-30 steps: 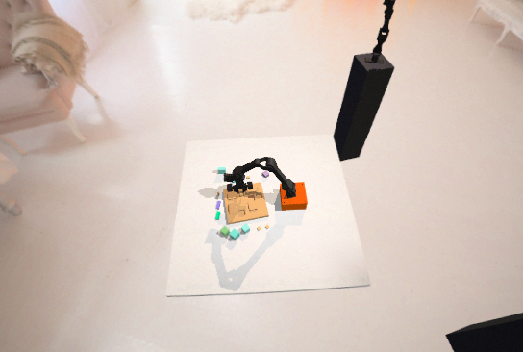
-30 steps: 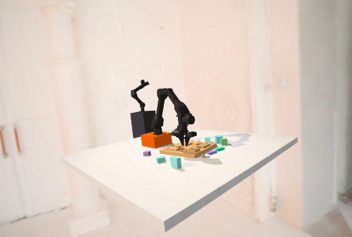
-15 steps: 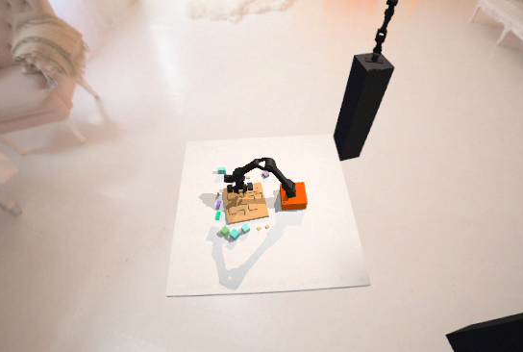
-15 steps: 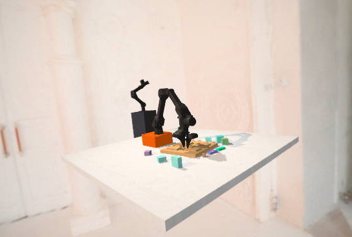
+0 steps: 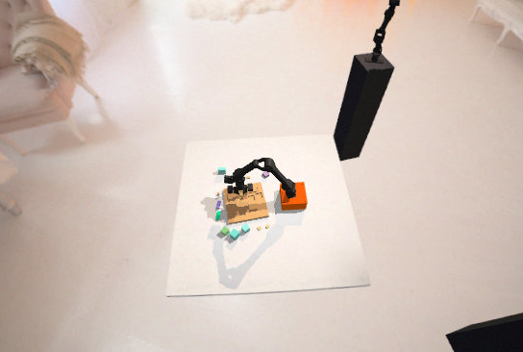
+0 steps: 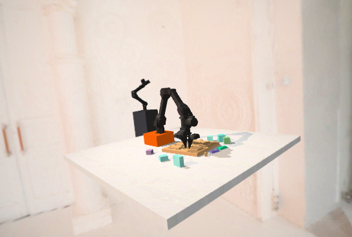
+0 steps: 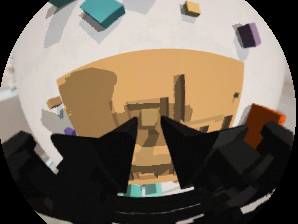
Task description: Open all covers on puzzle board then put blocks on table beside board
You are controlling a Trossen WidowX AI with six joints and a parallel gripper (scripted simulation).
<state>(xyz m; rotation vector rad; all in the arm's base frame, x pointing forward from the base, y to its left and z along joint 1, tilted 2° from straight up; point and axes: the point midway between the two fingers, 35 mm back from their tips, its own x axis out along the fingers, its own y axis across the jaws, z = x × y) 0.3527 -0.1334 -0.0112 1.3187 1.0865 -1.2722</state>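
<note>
The wooden puzzle board (image 5: 248,208) (image 6: 198,151) (image 7: 93,92) lies on the white table (image 5: 293,260) (image 6: 168,191). My gripper (image 5: 241,190) (image 6: 189,146) (image 7: 149,119) points down onto the board's far end, close over its raised covers. The fingers stand partly open, and raised parts of the board show in the gap between them. Blocks lie on the table around the board: teal ones (image 5: 221,170) (image 5: 234,234) (image 6: 178,160) (image 7: 101,8), a green one (image 5: 225,231) (image 6: 226,140) and a purple one (image 5: 265,174) (image 6: 149,151) (image 7: 249,34). The wells are too small to make out.
The arm's orange base (image 5: 293,197) (image 6: 158,138) stands right of the board. A black pillar (image 5: 362,106) (image 6: 143,122) carrying a second arm stands at the table's far corner. Slim purple and green pieces (image 5: 218,210) (image 6: 218,149) lie along the board's left edge. Small tan pegs (image 5: 263,227) lie near its front.
</note>
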